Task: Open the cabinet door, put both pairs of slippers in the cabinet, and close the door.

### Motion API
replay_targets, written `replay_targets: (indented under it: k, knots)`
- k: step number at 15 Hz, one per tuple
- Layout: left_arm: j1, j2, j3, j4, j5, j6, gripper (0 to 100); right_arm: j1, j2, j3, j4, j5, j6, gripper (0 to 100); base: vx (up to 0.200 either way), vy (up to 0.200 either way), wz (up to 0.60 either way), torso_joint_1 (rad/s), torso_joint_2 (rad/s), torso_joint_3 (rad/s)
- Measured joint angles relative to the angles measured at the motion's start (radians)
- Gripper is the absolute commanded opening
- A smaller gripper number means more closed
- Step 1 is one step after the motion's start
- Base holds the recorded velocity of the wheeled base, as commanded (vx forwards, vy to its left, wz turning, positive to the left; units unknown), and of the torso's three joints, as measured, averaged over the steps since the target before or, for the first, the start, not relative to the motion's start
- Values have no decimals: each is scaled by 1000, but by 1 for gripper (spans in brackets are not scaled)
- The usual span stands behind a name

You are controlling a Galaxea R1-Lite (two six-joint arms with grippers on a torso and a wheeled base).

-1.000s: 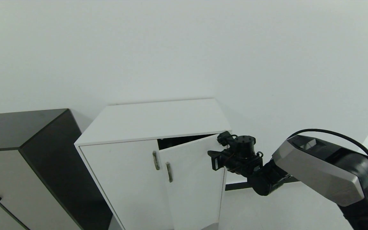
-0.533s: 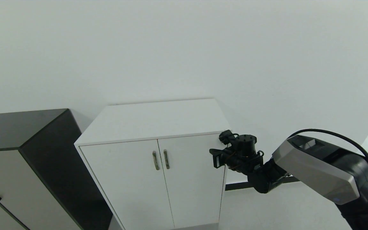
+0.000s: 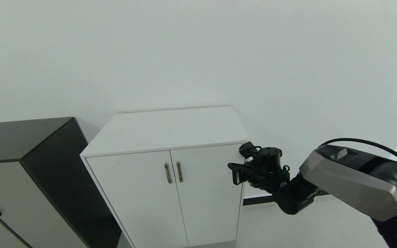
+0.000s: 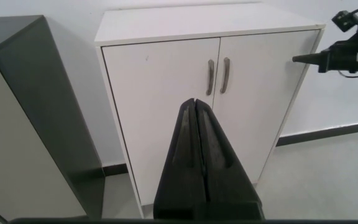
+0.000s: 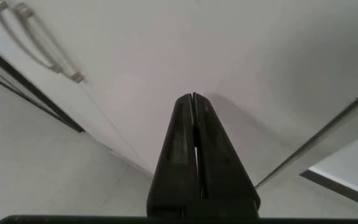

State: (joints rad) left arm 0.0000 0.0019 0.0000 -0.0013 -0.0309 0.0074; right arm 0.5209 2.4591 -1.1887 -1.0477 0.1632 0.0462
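The white cabinet (image 3: 164, 129) stands against the wall with both doors closed, its two metal handles (image 3: 172, 172) side by side at the middle. My right gripper (image 3: 232, 169) is shut and empty. It points at the upper outer corner of the right door (image 3: 209, 199). In the right wrist view its tip (image 5: 193, 98) sits close to the door face (image 5: 166, 50); I cannot tell whether it touches. My left gripper (image 4: 195, 102) is shut and empty, held back in front of the cabinet (image 4: 160, 81) and aimed at the left door. That view also has the right gripper (image 4: 298, 59).
A black cabinet (image 3: 29, 148) with a pale front stands directly left of the white one. A white wall runs behind both. Bare floor (image 3: 288, 227) with a dark skirting strip lies to the right of the white cabinet.
The right door stood ajar a second ago and swung closed by half a second ago. Since then my right gripper has drawn slightly away to the right and down.
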Motion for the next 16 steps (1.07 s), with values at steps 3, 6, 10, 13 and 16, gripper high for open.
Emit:
replay_targets:
  k: [3, 6, 10, 13, 16]
  knots:
    - [0, 0, 0, 0, 0, -3, 0, 21, -156, 293, -144, -91, 0, 0, 0, 0, 0, 0, 0, 0]
    - [0, 0, 0, 0, 0, -3, 0, 27, -349, 632, -310, -194, 0, 0, 0, 0, 0, 0, 0, 0]
    - [0, 0, 0, 0, 0, -4, 0, -3, -647, 1032, -430, -307, -27, 0, 0, 0, 0, 0, 0, 0]
    - [0, 0, 0, 0, 0, -4, 0, -59, -899, 1155, -289, -423, -54, 0, 0, 0, 0, 0, 0, 0]
    - [0, 0, 0, 0, 0, -6, 0, -84, -1196, 1179, 25, -458, -67, 0, 0, 0, 0, 0, 0, 0]
